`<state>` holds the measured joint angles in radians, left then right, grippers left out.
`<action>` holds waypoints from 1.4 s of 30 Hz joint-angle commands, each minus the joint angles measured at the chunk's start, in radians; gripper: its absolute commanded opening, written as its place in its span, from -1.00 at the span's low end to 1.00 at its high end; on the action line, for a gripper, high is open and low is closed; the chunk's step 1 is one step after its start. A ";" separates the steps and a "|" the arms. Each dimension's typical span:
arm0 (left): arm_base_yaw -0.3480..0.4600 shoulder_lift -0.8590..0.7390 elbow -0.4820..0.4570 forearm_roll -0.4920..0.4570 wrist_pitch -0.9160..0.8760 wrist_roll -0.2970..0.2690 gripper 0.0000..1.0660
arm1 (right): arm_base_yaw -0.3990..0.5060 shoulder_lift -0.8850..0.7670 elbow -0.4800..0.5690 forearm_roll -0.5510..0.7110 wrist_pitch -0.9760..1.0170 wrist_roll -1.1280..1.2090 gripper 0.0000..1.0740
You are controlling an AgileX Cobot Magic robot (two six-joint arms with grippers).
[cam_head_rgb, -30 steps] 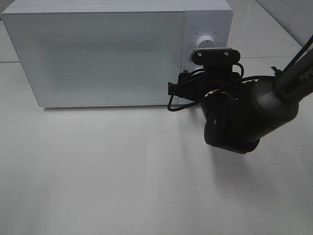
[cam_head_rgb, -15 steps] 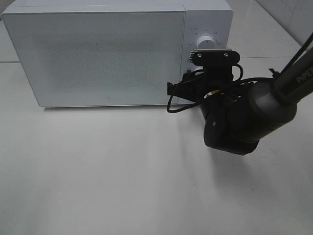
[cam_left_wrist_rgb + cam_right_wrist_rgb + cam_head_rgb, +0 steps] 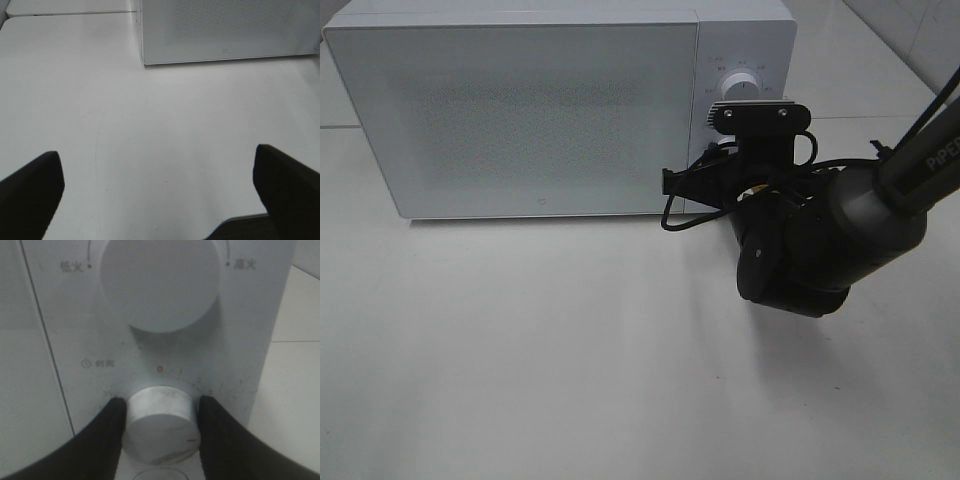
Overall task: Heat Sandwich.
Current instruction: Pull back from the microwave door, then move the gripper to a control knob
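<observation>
The microwave (image 3: 540, 120) stands at the back of the counter (image 3: 570, 360) with its door (image 3: 220, 25) shut flat. The sandwich shows in none of your views, so you cannot tell where it is from here.

Your right arm (image 3: 820, 240) reaches in at the microwave's control panel (image 3: 745, 60), on the side away from the door. The upper dial (image 3: 740, 87) is uncovered just above the arm's camera bracket (image 3: 760, 115). The right wrist view shows the lower knob (image 3: 160, 422) beneath that dial. Your right jaws are closed on this knob, one black finger (image 3: 100, 440) pressed against one side and the other against the opposite side. A small red mark (image 3: 190, 440) sits on the knob's face near its edge. An orange zero (image 3: 159, 368) is printed on the panel above the knob, with scale numbers running on from it.

Your left jaws stand wide open and hold nothing. Their two dark fingers (image 3: 30, 195) are far apart over bare counter in front of the microwave's door, well clear of it. From the high camera the left arm is out of sight.
</observation>
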<state>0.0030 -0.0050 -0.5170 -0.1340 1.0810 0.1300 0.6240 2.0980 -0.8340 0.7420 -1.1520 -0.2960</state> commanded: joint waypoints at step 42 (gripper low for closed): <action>0.005 -0.018 0.000 -0.008 -0.009 -0.003 0.82 | -0.005 -0.004 -0.006 -0.124 -0.218 1.629 -1.00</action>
<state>0.0030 -0.0050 -0.5170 -0.1340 1.0810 0.1300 0.6190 2.1100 -0.8150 0.6890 -1.1930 1.2350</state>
